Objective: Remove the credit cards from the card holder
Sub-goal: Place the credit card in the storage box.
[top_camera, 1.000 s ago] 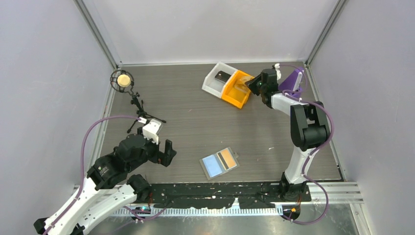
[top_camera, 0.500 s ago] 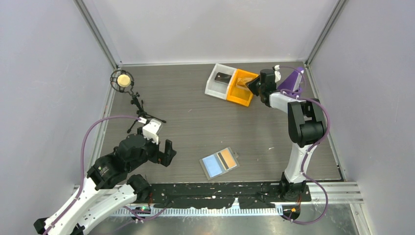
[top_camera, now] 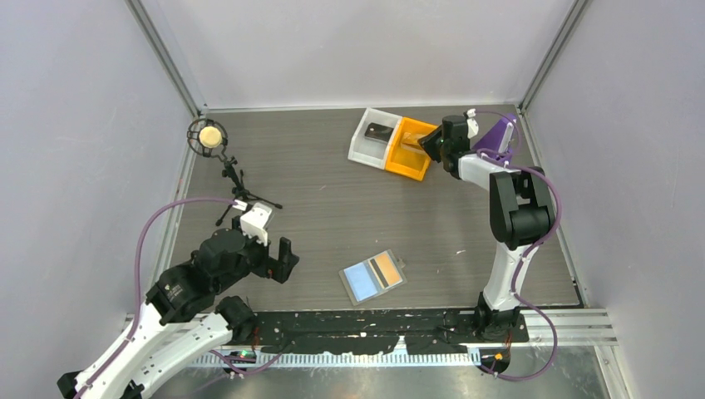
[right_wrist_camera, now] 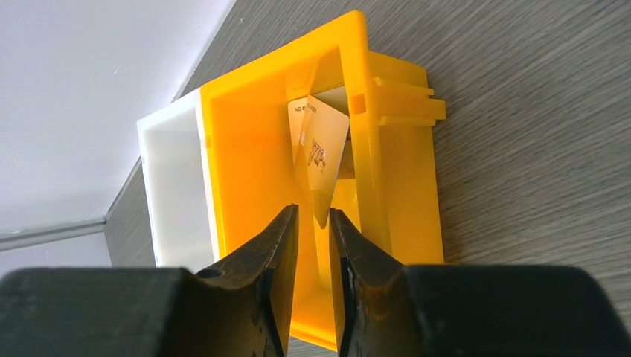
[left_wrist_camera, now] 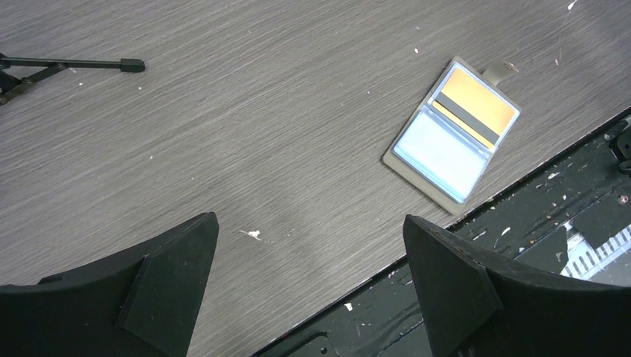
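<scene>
Release step: right gripper (right_wrist_camera: 312, 217) barely parted, white credit card (right_wrist_camera: 321, 145) loose in orange plastic bin (right_wrist_camera: 245, 141). Left gripper (left_wrist_camera: 309, 249) wide, empty. Next: orange card (left_wrist_camera: 480, 100) inside grey bifold card holder (left_wrist_camera: 428, 182).

Card (right_wrist_camera: 321, 149) in orange bin (right_wrist_camera: 245, 156) — corner between slightly parted jaws

A white bin (top_camera: 359, 145) and an orange bin (top_camera: 401, 162) stand touching side by side near the far edge of the grey wood-grain table (top_camera: 332, 208), a little right of its middle. A round microphone (top_camera: 208, 135) on a black tripod stand (top_camera: 241, 187) stands by the left edge.
</scene>
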Controlling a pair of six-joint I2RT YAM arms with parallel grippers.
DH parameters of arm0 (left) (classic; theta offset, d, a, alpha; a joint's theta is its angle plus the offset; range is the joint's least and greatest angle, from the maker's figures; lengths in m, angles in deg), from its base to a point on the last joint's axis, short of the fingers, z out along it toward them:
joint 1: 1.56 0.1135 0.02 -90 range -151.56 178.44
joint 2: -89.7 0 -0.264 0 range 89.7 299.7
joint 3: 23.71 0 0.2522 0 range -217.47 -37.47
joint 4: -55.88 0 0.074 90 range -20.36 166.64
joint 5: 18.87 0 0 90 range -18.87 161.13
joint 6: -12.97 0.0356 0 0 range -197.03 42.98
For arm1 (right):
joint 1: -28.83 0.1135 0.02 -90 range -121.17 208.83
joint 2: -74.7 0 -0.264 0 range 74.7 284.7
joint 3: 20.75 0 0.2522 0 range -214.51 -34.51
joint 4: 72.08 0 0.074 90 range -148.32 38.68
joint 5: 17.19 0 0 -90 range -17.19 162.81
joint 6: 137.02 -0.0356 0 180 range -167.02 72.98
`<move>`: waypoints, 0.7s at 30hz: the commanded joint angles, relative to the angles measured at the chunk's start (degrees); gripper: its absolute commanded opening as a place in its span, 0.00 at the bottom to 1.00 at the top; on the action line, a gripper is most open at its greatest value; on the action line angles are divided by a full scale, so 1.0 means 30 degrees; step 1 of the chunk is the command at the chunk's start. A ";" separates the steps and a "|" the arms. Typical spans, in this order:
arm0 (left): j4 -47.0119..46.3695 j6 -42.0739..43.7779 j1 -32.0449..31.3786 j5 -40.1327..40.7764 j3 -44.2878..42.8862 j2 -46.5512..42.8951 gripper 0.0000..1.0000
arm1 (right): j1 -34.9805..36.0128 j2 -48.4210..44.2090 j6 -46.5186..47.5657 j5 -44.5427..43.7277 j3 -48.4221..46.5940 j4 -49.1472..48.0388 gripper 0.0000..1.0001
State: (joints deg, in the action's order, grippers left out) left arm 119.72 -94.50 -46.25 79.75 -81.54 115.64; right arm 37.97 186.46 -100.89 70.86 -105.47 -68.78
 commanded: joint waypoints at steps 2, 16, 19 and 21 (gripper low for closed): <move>-0.0290 0.0346 0.0042 0.0290 0.0058 -0.0195 1.00 | -0.0002 -0.0937 0.0783 -0.0772 -0.0971 0.0689 0.32; -0.0241 0.0302 0.0042 0.0413 0.0044 -0.0196 1.00 | -0.0002 -0.1998 0.2277 -0.0773 -0.1870 0.1930 0.36; -0.0230 0.0288 0.0042 0.0464 0.0043 -0.0221 1.00 | -0.0002 -0.2526 0.2810 -0.0865 -0.2228 0.2387 0.38; -0.0189 0.0288 0.0042 0.0522 0.0043 -0.0271 1.00 | -0.0002 -0.2870 0.3146 -0.0984 -0.2434 0.2737 0.38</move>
State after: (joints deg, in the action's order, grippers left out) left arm 119.72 -94.50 -46.25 80.23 -81.45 115.20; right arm 37.97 183.51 -94.57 69.70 -109.01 -61.52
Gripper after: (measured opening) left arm 0.994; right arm 0.375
